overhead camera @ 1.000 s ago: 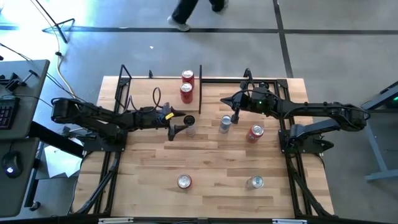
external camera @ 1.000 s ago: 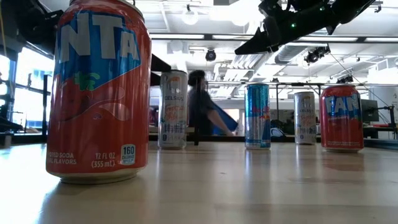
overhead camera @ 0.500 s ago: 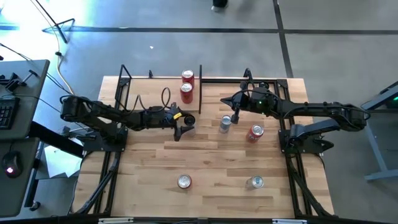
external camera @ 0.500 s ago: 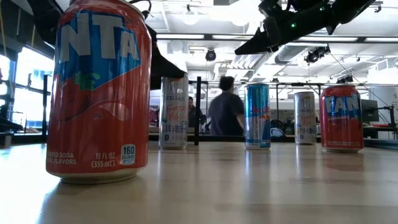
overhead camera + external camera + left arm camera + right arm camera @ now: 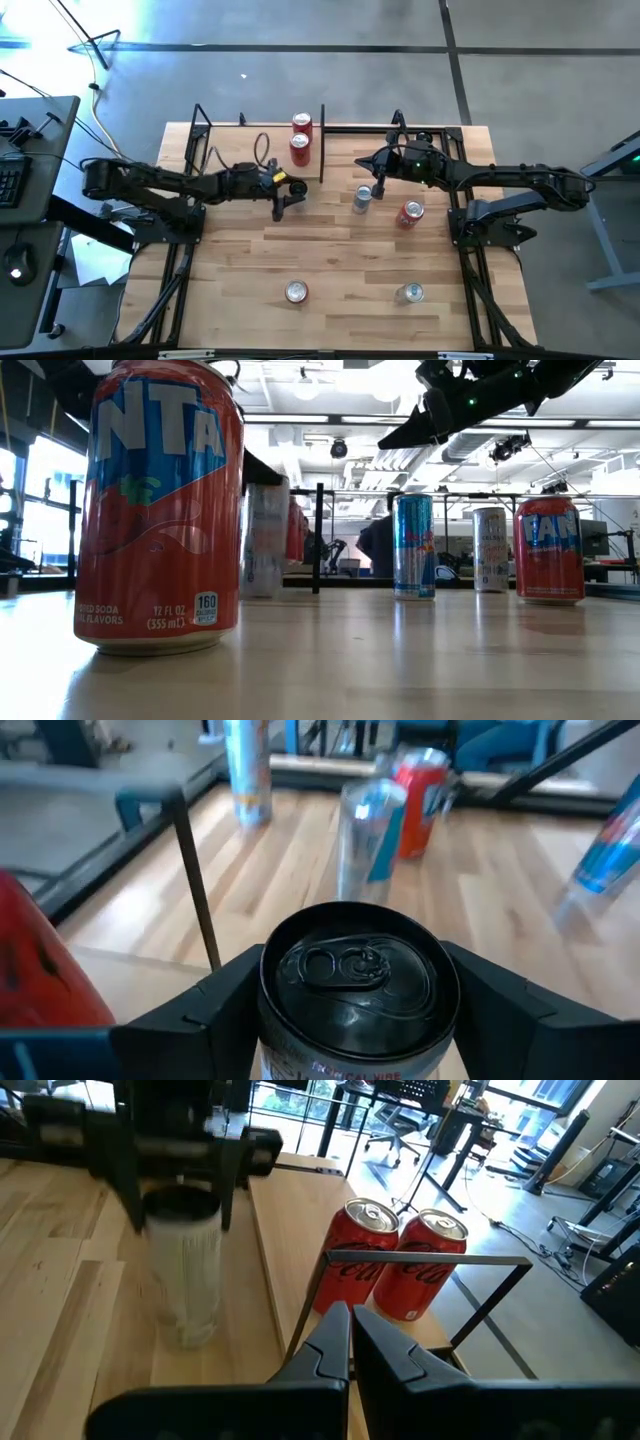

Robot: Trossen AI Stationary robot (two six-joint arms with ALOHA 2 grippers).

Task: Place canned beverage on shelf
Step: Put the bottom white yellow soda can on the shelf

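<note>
Near the middle of the slatted tabletop (image 5: pixel 330 250), just in front of the shelf (image 5: pixel 250 135): the left gripper (image 5: pixel 283 198), clamped from both sides on a pale slim can (image 5: pixel 358 988), dark lid and pull tab facing the wrist camera. Lifted or resting on the wood: cannot tell. Blurred in the low view, at (image 5: pixel 263 540), beside the shelf's black rod upright (image 5: pixel 318 538).

On the shelf board, at its right end: two red cola cans (image 5: pixel 301 124) and (image 5: pixel 298 149), touching each other, close behind the held can and next to the upright (image 5: pixel 322 140). Seen side by side in the right wrist view too (image 5: pixel 358 1268), (image 5: pixel 428 1277), behind a black rod.

To the right of the held can: a silver-blue slim can (image 5: pixel 362 199), then a red soda can (image 5: pixel 410 214). Nearer the front edge, well apart: an orange-red soda can (image 5: pixel 295 292) and a silvery can (image 5: pixel 412 292).

Above the silver-blue can: the right gripper (image 5: pixel 378 183), fingers pressed together, holding nothing.

Underneath, pale wood planks on a black frame. Around, grey floor with dark lines, a desk with a keyboard (image 5: pixel 10 180) at the left. Beyond the table in the low view, a bright workshop hall with ceiling lamps and a walking person (image 5: pixel 378 545).
</note>
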